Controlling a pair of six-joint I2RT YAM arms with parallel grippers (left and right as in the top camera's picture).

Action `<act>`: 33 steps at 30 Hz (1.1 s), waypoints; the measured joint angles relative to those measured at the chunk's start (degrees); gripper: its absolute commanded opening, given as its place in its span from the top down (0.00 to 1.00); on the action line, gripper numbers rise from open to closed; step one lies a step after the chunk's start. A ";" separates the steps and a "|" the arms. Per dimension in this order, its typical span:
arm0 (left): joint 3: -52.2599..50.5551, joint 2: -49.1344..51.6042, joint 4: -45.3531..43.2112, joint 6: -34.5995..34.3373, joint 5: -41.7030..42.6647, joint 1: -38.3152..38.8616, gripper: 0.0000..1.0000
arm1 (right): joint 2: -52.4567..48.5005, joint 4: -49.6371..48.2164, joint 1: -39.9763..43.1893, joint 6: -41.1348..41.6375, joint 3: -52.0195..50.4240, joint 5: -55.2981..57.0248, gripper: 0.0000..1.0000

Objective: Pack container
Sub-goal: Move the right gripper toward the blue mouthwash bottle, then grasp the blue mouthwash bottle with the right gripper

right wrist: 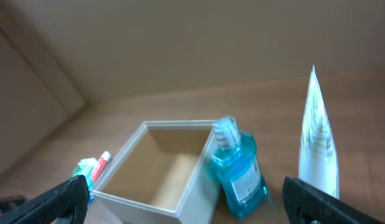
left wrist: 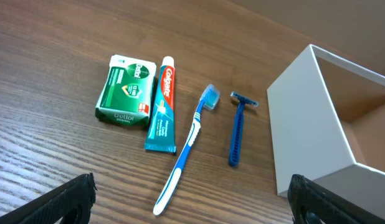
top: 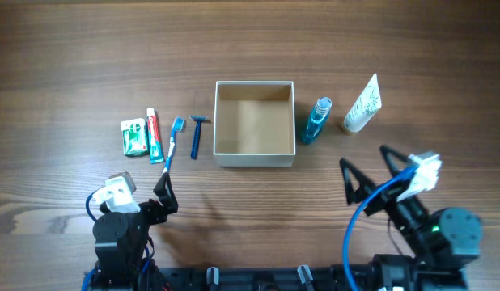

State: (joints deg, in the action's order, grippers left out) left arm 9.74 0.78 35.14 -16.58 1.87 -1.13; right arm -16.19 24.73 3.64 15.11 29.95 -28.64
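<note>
The container [top: 254, 158], a white square box with a tan inside, stands empty mid-table; it also shows in the left wrist view [left wrist: 304, 124] and the right wrist view [right wrist: 149, 202]. Left of it lie a blue razor [top: 197, 136], a blue-white toothbrush [top: 172, 143], a toothpaste tube [top: 154, 135] and a green soap box [top: 134, 137]. Right of it stand a blue mouthwash bottle [top: 317, 120] and a white tube [top: 362, 105]. My left gripper [top: 141, 192] is open and empty, near the toothbrush handle [left wrist: 174, 180]. My right gripper [top: 368, 160] is open and empty, short of the mouthwash [right wrist: 239, 171].
The wooden table [top: 72, 48] stretches bare behind and to both sides of the row of items. Both arm bases sit at the front edge.
</note>
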 measured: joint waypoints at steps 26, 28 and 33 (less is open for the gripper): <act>-0.09 0.00 0.00 0.00 0.00 0.00 0.00 | -64.85 37.20 -23.54 19.85 55.43 25.57 0.00; -0.09 0.00 0.00 0.02 0.00 0.00 0.00 | -69.51 37.24 -22.93 22.73 55.43 27.85 0.00; -0.09 0.00 0.00 0.00 0.00 0.00 0.00 | -79.25 36.96 -22.56 26.16 55.43 29.92 0.05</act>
State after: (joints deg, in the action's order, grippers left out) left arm 9.65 0.78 35.14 -16.58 1.87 -1.13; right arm -95.44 61.69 -18.92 41.28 85.38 1.28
